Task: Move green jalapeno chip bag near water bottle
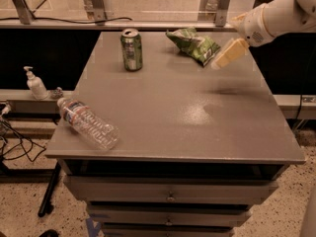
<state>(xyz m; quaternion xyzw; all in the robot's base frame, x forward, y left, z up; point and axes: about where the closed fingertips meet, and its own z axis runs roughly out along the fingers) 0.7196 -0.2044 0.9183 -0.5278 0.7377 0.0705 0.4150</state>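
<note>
The green jalapeno chip bag lies crumpled at the back of the grey table, right of centre. The water bottle lies on its side at the table's front left corner, cap pointing back left. My gripper hangs in the air just right of the chip bag, above the table's back right part, on a white arm that comes in from the upper right. It is close to the bag but apart from it.
A green soda can stands upright at the back, left of the bag. A small white pump bottle stands on a lower ledge left of the table. Drawers sit under the table's front edge.
</note>
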